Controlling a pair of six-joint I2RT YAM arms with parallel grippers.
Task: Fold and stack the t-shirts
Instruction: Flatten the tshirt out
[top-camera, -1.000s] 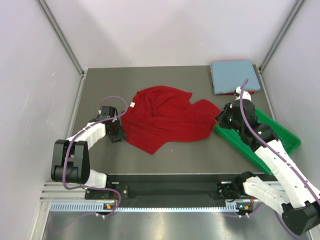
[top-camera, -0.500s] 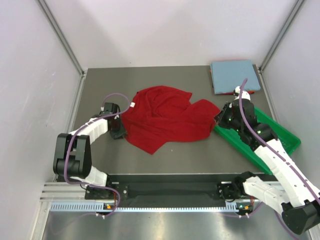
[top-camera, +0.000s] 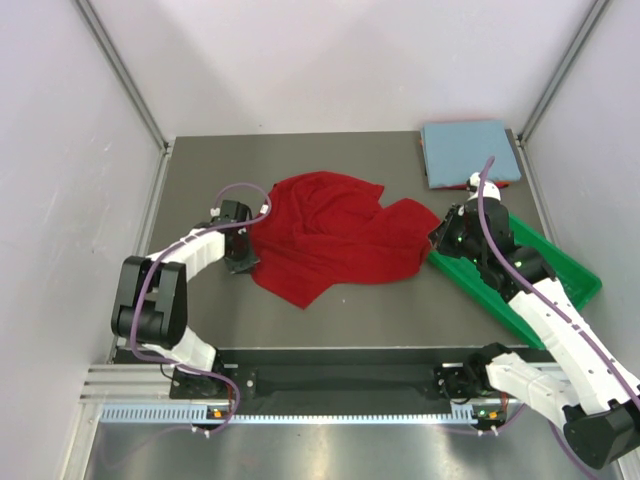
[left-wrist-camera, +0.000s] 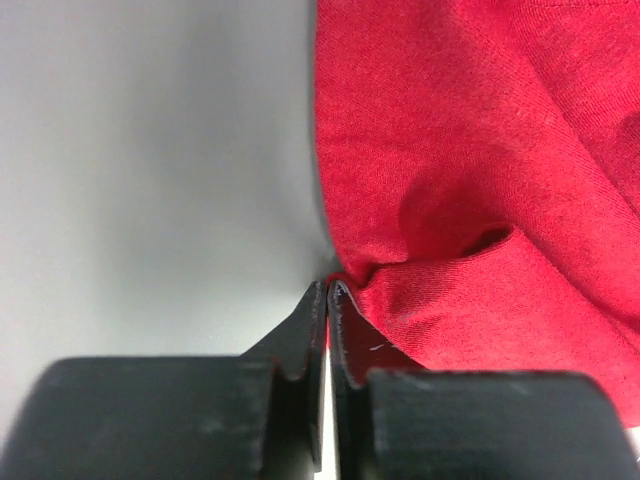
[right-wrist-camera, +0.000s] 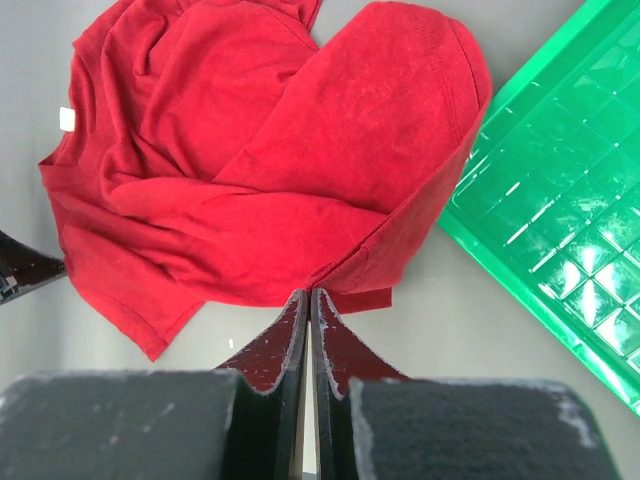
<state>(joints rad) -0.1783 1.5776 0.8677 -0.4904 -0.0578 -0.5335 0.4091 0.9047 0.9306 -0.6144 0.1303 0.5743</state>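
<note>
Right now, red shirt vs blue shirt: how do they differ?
The red shirt lies crumpled mid-table; the blue shirt is folded flat at the far right corner. The left gripper pinches the red shirt's edge; no gripper is at the blue shirt. Neither lies in the green tray.

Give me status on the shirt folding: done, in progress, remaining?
Done: light blue t-shirt lies folded at the far right corner. In hand: left gripper pinches the crumpled red t-shirt at its edge; right gripper shut at the opposite hem. Remaining: flatten, fold, stack it.
</note>
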